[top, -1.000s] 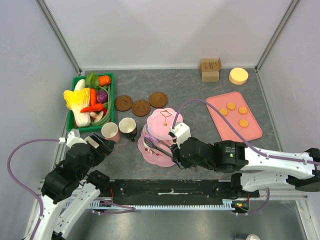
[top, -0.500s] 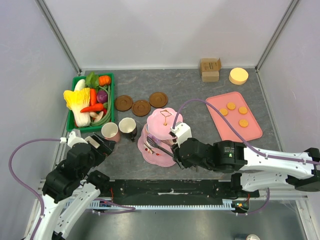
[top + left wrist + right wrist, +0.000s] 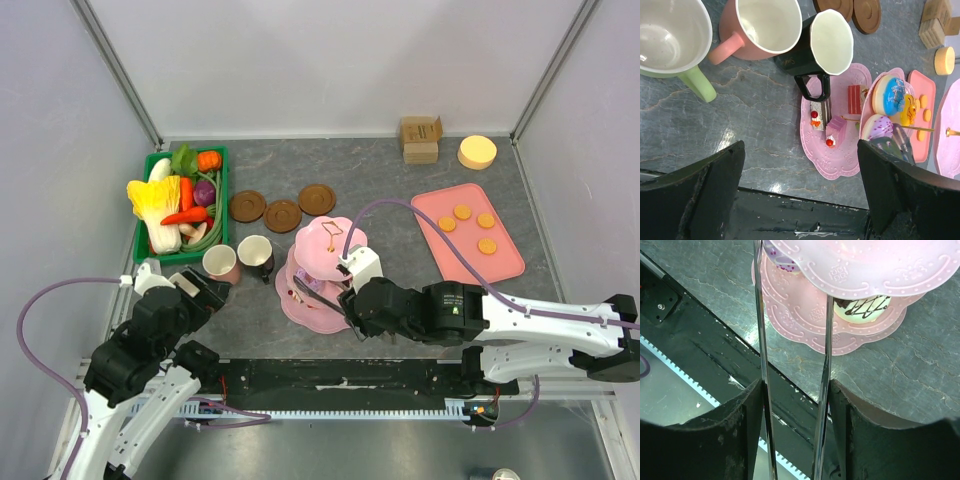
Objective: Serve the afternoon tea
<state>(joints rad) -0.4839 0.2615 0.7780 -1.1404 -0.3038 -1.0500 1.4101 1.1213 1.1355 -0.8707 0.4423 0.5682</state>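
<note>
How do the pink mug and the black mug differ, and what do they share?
Colour: the pink mug is pink outside, the black mug black. Rim: the pink mug's is round, the black mug's angular. Handle: the pink mug's points toward the green mug, the black mug's toward the pink stand. Both stand upright, empty, white inside.

Pink tiered plastic stand is stood upright mid-table, loaded with toy donuts and cake slices. Pink mug and dark mug are set upright just left of it, with three brown round saucers lined up behind.
</note>
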